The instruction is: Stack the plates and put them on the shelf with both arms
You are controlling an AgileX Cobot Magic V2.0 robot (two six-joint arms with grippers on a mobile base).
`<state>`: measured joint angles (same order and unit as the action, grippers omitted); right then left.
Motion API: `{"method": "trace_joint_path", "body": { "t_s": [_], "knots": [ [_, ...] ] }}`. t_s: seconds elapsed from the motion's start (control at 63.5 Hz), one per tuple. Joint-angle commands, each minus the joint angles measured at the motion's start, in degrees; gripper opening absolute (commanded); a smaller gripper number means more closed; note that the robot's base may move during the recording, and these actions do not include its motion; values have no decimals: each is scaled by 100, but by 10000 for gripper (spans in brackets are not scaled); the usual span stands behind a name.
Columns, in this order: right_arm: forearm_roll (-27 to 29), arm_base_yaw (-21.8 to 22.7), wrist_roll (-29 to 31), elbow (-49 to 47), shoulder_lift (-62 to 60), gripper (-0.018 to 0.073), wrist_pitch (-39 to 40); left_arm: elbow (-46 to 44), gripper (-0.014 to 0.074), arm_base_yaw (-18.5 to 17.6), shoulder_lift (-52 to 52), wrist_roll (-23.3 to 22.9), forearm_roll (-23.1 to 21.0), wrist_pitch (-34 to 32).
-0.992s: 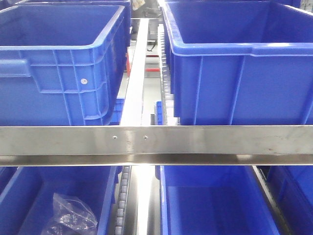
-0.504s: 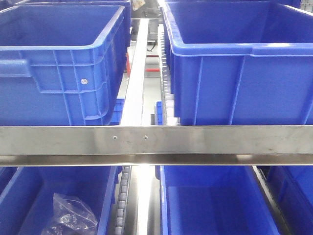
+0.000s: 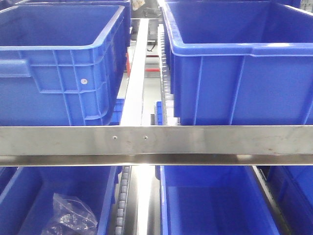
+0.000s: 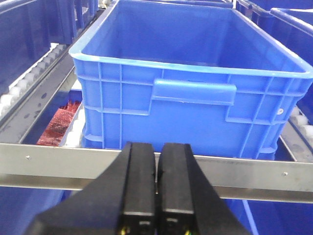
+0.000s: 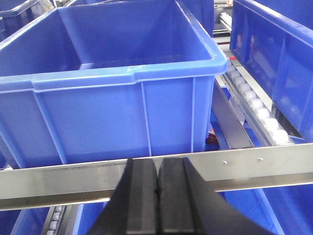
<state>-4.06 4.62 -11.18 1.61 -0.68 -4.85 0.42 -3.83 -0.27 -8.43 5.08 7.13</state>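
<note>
We see bright blue crates behind a brushed silver shelf rail, white rollers, a red patch, and matte black gripper fingers.

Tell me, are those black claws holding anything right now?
Nothing: the left gripper and the right gripper are both shut with nothing between them.

A: What are the wrist cameras showing of the robot?
B: The left gripper and right gripper are both showing black, blocky, matte fingers, widening toward the base.
</note>
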Motion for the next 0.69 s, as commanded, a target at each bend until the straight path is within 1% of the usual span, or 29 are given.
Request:
{"method": "trace_joint_path", "body": {
  "t_s": [0.0,0.677],
  "knots": [
    [4,-6,23,5,-102,53,515,23,86,2,-110,29,-134,-518],
    [4,-6,23,5,-102,53,515,23,86,2,-110,29,-134,-529]
  ]
}}
